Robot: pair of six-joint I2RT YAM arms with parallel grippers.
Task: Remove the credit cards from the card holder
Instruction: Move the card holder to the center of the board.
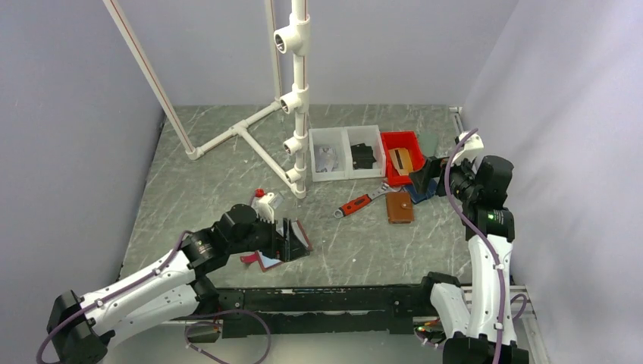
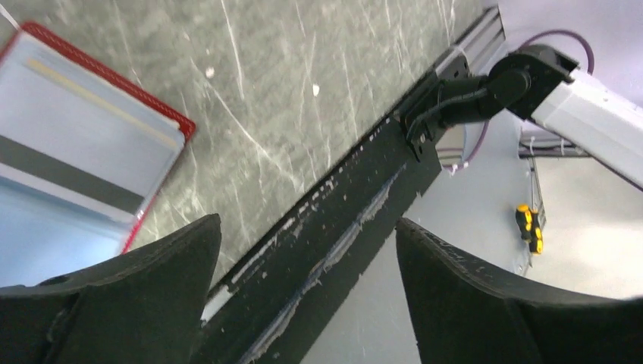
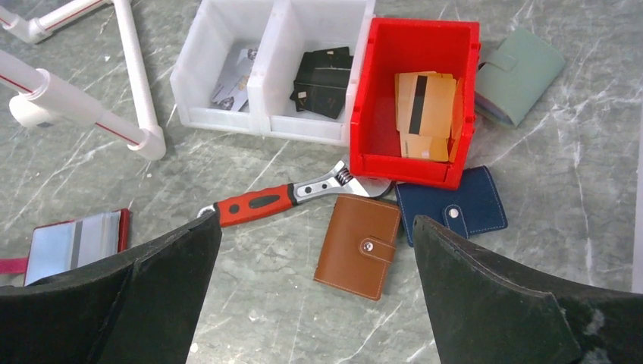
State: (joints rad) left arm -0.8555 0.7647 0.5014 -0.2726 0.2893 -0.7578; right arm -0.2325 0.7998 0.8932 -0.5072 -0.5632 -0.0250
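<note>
L gripper (image 2: 307, 227) sits closest in my feed: black fingers spread wide, nothing btwn them. The red-trimmed open card holder (image 2: 76, 129) lies flat just beside it, well left of and nearer me than the red plastic bin (image 3: 409, 168), w/ pale blue striped cards (image 2: 53, 152) showing in its sleeves. R gripper (image 3: 315, 227) hovers near the bin's front, fingers also apart, empty. Tan cards (image 3: 425, 110) lie inside the bin. A brown leather snap wallet (image 3: 358, 246) lies just in front of it.

Open red card holder (image 3: 125, 226), cards (image 3: 72, 244) inside
</note>
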